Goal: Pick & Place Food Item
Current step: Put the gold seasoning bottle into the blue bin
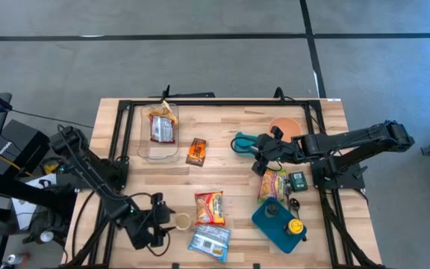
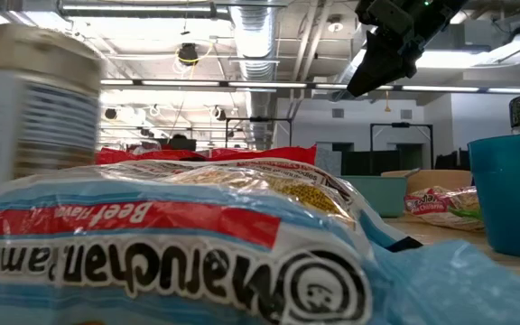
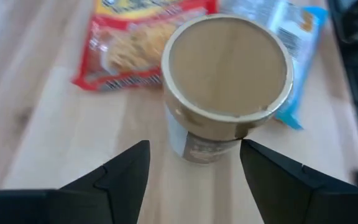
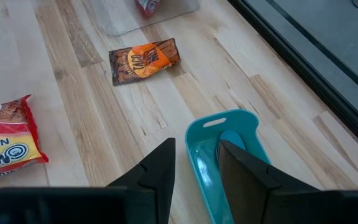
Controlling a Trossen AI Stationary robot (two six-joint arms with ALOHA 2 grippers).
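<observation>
Can beside ramen packets

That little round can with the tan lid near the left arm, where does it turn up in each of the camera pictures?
High view: the can stands near the front edge, just off the left gripper.
Low view: blurred can at the far left.
Left wrist view: centre, beyond the open fingers.
Right wrist view: not in it.
Shared landmark: the red ramen packet beside the can.

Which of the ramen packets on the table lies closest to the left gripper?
The blue ramen packet at the near edge, just right of the left gripper; the red ramen packet lies farther up, beyond the can.
</observation>
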